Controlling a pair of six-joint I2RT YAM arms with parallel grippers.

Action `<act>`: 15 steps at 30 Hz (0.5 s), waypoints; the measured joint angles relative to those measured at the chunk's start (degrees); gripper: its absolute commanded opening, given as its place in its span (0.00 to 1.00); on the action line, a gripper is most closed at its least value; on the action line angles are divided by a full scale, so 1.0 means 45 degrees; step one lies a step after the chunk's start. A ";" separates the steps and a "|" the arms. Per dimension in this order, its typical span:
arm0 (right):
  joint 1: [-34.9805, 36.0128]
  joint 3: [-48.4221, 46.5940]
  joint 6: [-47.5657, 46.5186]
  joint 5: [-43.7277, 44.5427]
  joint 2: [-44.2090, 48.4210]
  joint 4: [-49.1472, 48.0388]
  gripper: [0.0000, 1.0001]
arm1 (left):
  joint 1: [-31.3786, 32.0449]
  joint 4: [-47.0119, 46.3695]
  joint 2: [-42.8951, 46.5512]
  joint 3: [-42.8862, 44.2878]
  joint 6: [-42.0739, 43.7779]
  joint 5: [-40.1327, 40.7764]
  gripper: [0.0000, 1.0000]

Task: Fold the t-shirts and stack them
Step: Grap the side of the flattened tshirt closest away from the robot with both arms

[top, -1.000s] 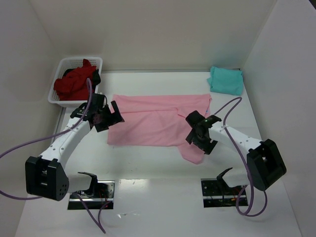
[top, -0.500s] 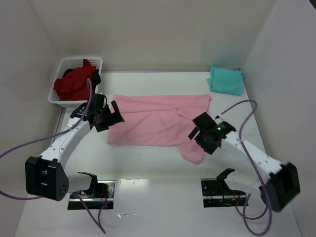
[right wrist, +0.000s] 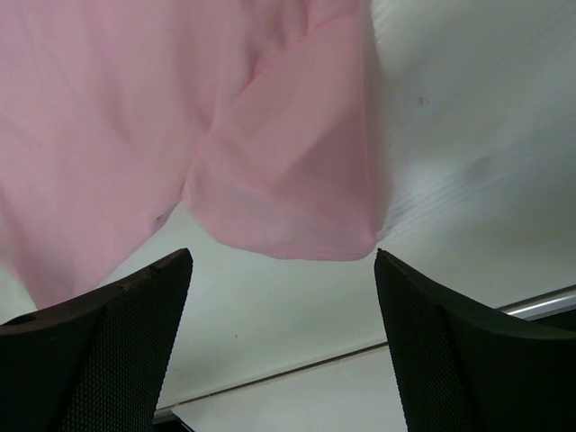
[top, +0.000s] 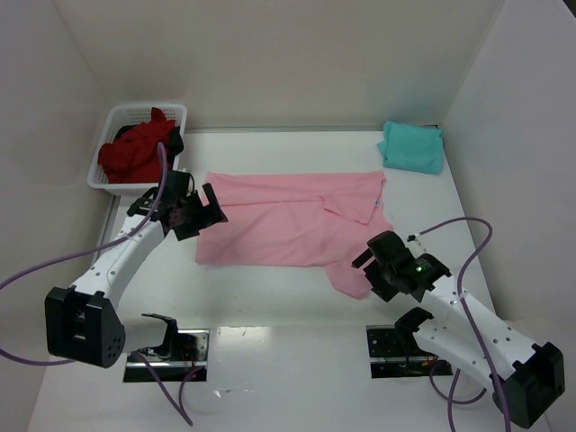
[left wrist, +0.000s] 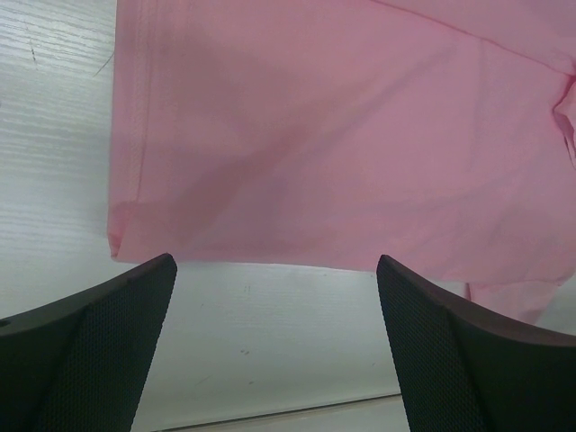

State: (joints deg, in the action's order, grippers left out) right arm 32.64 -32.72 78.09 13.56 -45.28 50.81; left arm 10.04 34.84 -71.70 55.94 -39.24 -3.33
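**Right arm, change of pose.** The right end effector (top: pixel 371 273) shifts from the centre-right of the frame, where it hung over the pink t-shirt (top: pixel 279 220), down and to the right. It now sits at the sleeve that juts from the shirt's lower right edge. The right arm (top: pixel 468 319) swings with it, and its elbow drops from mid-height at the right edge into the lower right corner. The purple cable (top: pixel 454 220) changes from a tall loop to a lower arc. The shirt's right part, earlier partly hidden under the end effector, now lies uncovered.

White arm links (top: pixel 126 252), black joints (top: pixel 85 324), purple cables (top: pixel 163 166), black mesh-textured pincer fingers (left wrist: pixel 99 342), green light (top: pixel 418 267)
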 measured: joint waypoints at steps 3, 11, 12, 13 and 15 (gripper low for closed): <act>0.0000 0.0389 0.0247 -0.0157 0.0091 -0.0046 0.85 | 0.0000 0.0039 0.0132 0.0013 0.0000 0.0000 1.00; 0.0085 0.0382 0.0259 -0.0234 -0.2409 -0.0808 0.84 | 0.0000 0.0168 0.0342 0.0019 0.0010 -0.0005 1.00; 0.0094 0.0382 0.0286 -0.0234 -0.2227 -0.0860 0.84 | 0.0000 0.0194 0.0351 0.0019 0.0010 -0.0005 1.00; 0.0104 0.0382 0.0341 -0.0230 -0.2002 -0.0917 0.82 | 0.0000 0.0221 0.0365 0.0019 0.0010 -0.0005 1.00; 0.0107 0.0391 0.0420 -0.0220 -0.1741 -0.0985 0.77 | 0.0000 0.0255 0.0401 0.0019 0.0010 -0.0005 1.00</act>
State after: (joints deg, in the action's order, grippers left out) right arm 33.12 -30.96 79.98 12.57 -53.12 46.38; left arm 10.04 35.98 -69.89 56.03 -39.20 -3.36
